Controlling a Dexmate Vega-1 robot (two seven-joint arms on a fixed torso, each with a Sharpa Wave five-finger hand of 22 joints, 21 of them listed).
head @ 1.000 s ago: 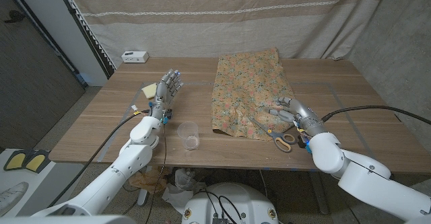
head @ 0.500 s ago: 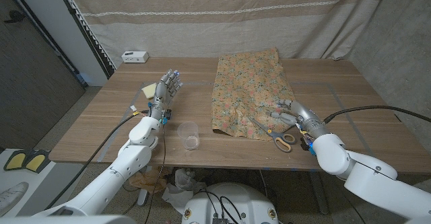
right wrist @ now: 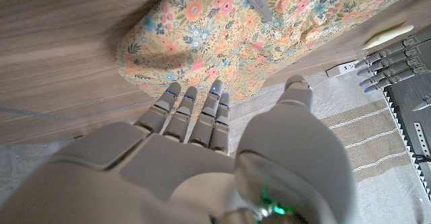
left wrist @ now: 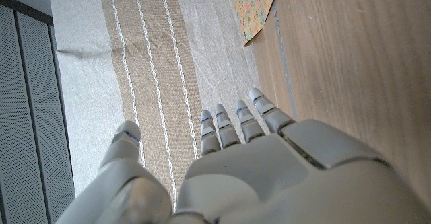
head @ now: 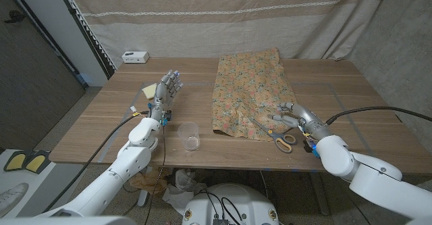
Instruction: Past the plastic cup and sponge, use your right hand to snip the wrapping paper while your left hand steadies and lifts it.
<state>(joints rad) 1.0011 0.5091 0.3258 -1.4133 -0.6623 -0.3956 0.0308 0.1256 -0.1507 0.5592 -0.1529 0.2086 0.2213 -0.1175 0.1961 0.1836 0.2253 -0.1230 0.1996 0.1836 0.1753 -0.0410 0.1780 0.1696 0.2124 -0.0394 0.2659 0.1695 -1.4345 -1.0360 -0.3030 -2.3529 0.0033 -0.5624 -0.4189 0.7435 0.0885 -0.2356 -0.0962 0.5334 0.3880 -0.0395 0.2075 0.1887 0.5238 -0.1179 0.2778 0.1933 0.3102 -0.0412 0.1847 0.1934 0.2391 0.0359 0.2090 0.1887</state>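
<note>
The floral-patterned sheet of wrapping paper [head: 251, 94] lies flat on the wooden table [head: 202, 117], thin, light and floppy, likely to slide unless pinned near an edge. On its near edge rest the orange-handled scissors [head: 273, 134], stiff and best taken by the loops; the right hand [head: 297, 117] hovers just beside them, fingers apart, holding nothing. The left hand [head: 165, 90] stands well apart from the paper, fingers spread and empty.

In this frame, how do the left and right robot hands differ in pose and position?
The left robot hand is raised over bare wood beside the sponge, fingers level toward the back curtain; the right robot hand sits low at the wrapping paper edge, just above the scissors. The left is far from the paper; the right reaches over it. Both hold nothing.
</note>
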